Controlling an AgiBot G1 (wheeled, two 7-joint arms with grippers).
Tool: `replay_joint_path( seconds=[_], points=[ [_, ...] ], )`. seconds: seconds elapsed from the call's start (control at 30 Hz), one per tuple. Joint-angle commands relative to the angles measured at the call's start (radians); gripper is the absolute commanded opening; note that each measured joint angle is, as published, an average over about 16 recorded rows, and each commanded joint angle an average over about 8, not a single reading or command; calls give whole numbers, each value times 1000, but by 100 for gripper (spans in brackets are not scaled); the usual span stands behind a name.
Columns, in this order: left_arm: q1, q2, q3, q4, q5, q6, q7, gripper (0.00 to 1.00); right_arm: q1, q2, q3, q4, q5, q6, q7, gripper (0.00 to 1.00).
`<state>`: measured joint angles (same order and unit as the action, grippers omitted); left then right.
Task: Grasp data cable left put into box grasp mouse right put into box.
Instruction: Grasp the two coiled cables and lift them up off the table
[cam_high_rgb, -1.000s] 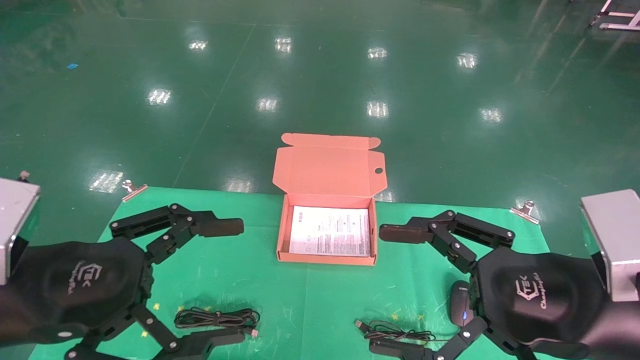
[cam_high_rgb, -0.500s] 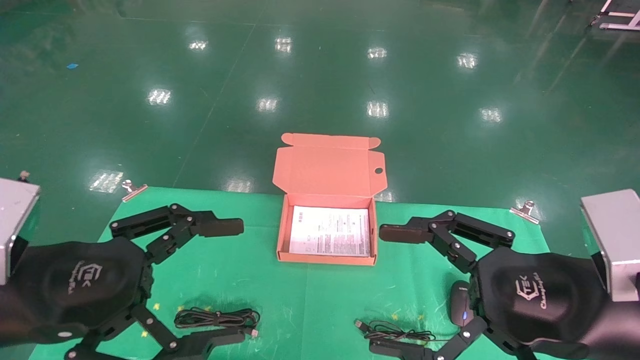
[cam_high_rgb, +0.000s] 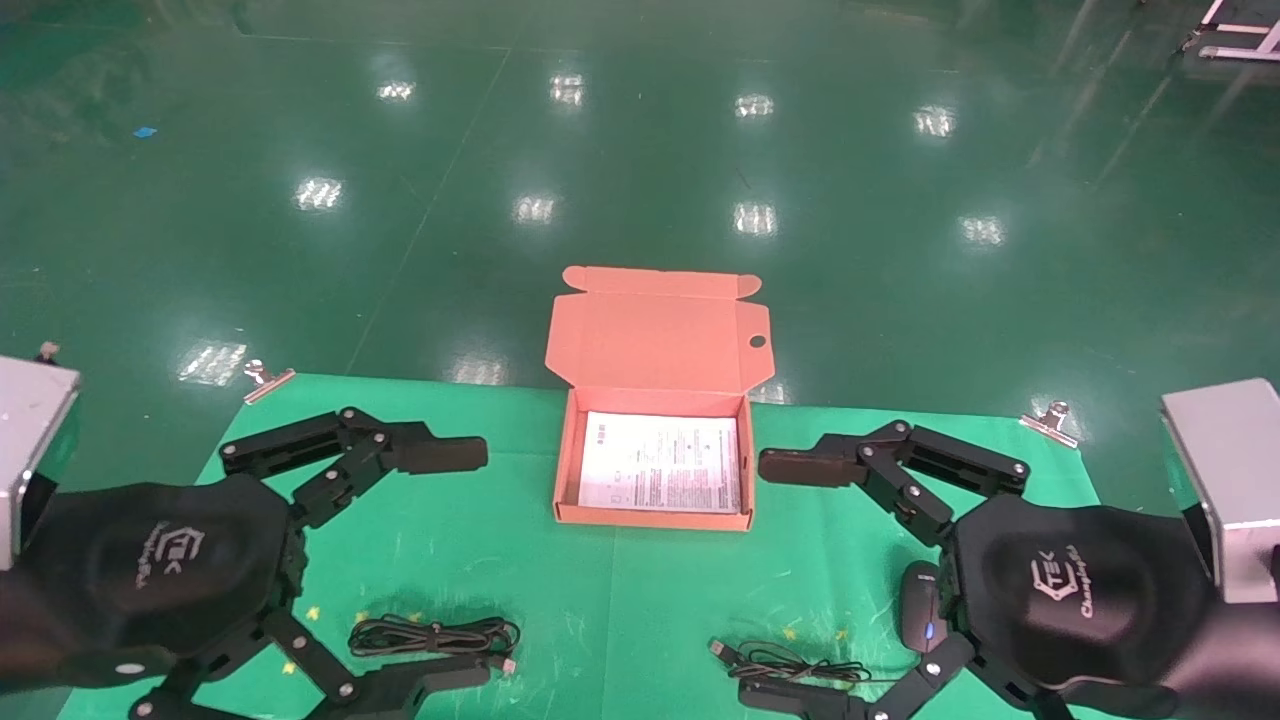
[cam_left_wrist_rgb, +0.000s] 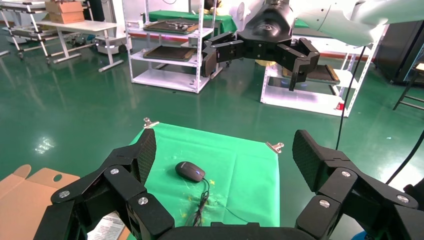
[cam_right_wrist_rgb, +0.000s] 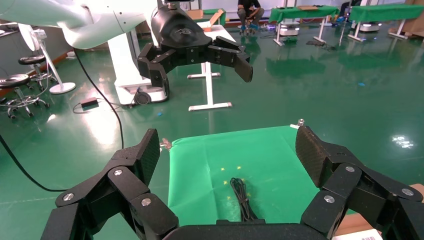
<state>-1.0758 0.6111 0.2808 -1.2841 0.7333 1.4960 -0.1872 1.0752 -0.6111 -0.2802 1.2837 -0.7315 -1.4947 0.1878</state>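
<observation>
The salmon-orange box (cam_high_rgb: 562, 470) stands open at the middle of the green mat, lid tilted back, a white printed sheet (cam_high_rgb: 660, 475) lying inside. The bundled black data cable (cam_high_rgb: 432, 636) (cam_right_wrist_rgb: 241, 195) lies near the front left. My left gripper (cam_high_rgb: 460, 565) (cam_left_wrist_rgb: 225, 155) hovers open beside it, holding nothing. The black mouse (cam_high_rgb: 920, 617) (cam_left_wrist_rgb: 190, 171), blue light showing, sits at the front right, partly hidden behind my right wrist, its thin cord (cam_high_rgb: 780, 660) trailing left. My right gripper (cam_high_rgb: 775, 580) (cam_right_wrist_rgb: 227, 152) is open around empty air next to it.
The green mat (cam_high_rgb: 480, 540) is clipped at its far corners by metal clips (cam_high_rgb: 268, 378) (cam_high_rgb: 1050, 415). Grey metal parts of my arms show at the left (cam_high_rgb: 30, 430) and right (cam_high_rgb: 1220, 470) edges. Beyond the table is glossy green floor (cam_high_rgb: 640, 150).
</observation>
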Motion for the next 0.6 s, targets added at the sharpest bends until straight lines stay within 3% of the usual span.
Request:
replay_joint_path(
  seconds=[0.03, 0.3, 0.6],
  points=[
    [1, 0, -1, 0, -2, -1, 0, 100, 0, 0, 0, 0, 0, 0, 0, 100],
    [-37, 11, 35, 22, 64, 21, -2, 100, 20, 11, -8, 16, -45, -5, -19, 100],
    [-187, 65, 190, 83, 306, 78, -32, 100, 140, 5, -91, 61, -325, -36, -161, 100]
  ],
)
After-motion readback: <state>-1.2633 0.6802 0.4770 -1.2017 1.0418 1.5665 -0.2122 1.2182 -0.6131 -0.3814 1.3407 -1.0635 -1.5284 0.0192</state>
